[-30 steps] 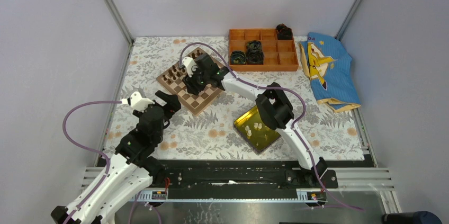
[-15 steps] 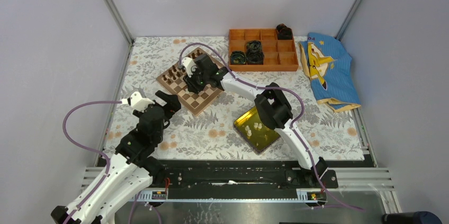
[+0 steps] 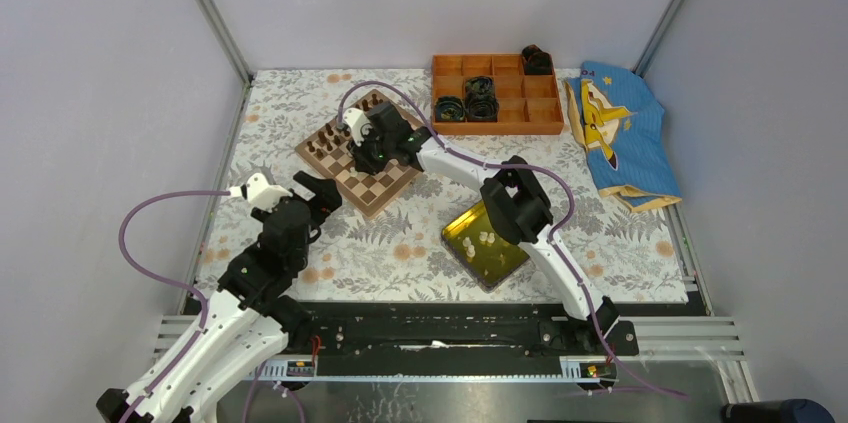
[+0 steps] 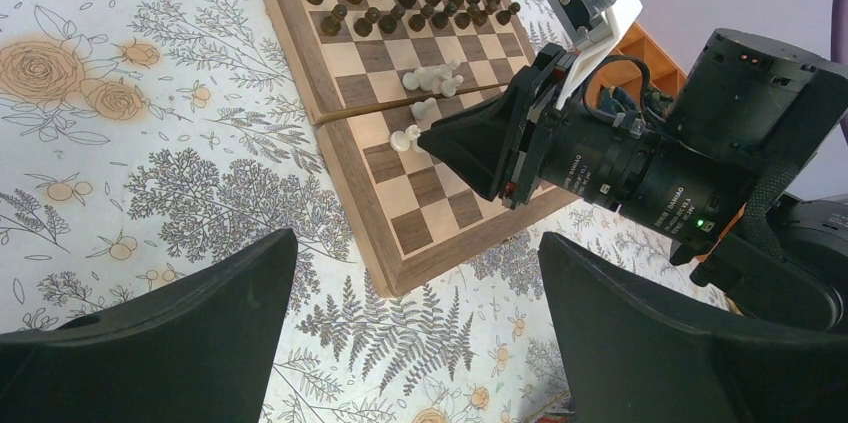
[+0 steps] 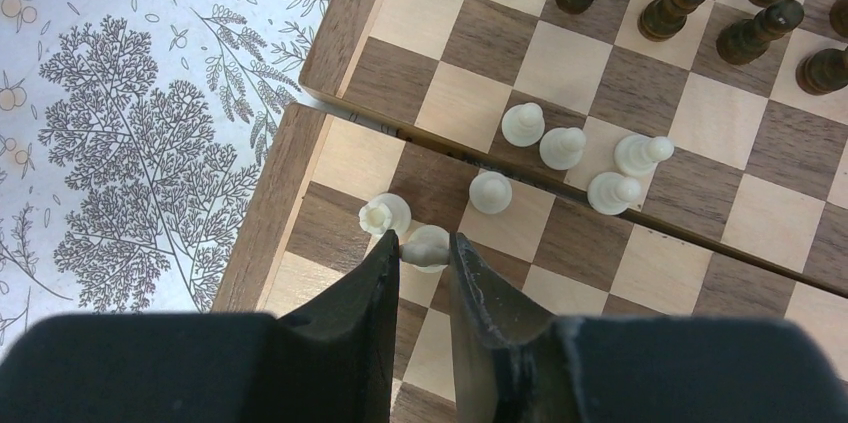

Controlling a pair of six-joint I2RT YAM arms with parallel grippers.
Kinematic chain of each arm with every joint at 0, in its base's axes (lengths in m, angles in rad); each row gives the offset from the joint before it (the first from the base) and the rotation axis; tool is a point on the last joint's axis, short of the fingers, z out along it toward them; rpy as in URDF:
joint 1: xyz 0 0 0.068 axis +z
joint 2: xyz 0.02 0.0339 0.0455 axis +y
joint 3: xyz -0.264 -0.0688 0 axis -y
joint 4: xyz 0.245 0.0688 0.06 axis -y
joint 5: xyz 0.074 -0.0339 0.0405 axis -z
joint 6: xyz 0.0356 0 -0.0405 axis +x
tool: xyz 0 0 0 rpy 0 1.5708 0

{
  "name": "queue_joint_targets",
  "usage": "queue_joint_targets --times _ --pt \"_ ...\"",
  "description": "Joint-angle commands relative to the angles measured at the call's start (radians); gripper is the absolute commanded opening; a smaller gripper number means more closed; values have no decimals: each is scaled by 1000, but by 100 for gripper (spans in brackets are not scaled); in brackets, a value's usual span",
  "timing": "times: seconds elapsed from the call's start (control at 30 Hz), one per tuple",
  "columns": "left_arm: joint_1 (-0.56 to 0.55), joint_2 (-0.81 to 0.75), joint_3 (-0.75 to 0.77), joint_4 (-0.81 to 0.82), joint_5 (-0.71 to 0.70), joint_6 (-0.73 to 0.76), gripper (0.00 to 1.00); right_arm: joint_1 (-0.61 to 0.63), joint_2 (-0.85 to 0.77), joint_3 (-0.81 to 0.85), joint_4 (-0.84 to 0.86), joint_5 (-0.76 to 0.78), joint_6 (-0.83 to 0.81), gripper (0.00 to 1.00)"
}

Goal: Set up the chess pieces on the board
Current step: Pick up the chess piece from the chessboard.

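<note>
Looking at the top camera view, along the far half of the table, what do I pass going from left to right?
board → orange compartment box → blue cloth

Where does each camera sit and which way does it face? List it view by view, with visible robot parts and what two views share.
Top external: above and behind the robot, looking down at the table; left gripper and right gripper show.
Left wrist: on the left arm, looking forward across the board; its fingers frame the view, right gripper ahead.
Right wrist: above the board, looking steeply down; its fingers flank one white piece.
Shared: both wrist views show the white pieces mid-board.
</note>
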Motion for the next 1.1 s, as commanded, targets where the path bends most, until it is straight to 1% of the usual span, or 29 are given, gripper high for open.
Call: queue_joint_targets --times 0.0,0.5,0.63,0.8,1.07 --pt "-5 -4 -9 4 -33 -12 99 7 -58 -18 33 3 -11 18" --pt "-4 -12 -9 2 -32 -8 99 6 -176 -146 96 35 -5 16" --pt "-5 -10 -9 1 -32 -9 99 7 -235 -218 136 50 6 16" --pt "-5 -10 -8 1 -30 -6 99 3 -313 -297 169 105 18 16" --pt "-4 -9 -7 2 -26 -6 99 -48 -435 -430 239 177 78 15"
